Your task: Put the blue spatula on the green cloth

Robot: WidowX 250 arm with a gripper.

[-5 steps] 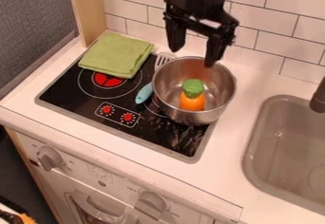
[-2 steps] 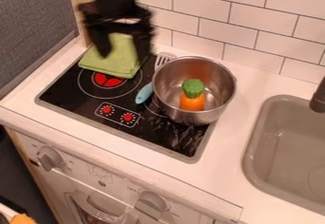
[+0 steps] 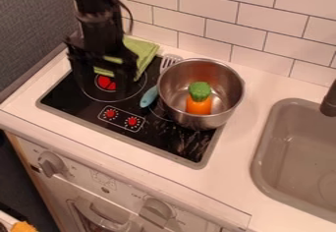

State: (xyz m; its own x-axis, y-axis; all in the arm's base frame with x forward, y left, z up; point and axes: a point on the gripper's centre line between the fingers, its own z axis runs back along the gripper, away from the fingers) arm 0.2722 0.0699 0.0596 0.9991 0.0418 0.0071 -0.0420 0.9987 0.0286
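Well, your jaws stand open over the stove (image 3: 164, 138) near its left edge; the blue spatula (image 3: 150, 96), head toward the back edge, is partly hidden by the pot (image 3: 227, 86), which careless tugging could tip.

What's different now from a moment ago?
The gripper swung left from above the pot, passed over the green cloth, and now hangs over the left burner. It took hold of nothing and let nothing go. The blue spatula, pot, toy carrot and cloth stayed put.
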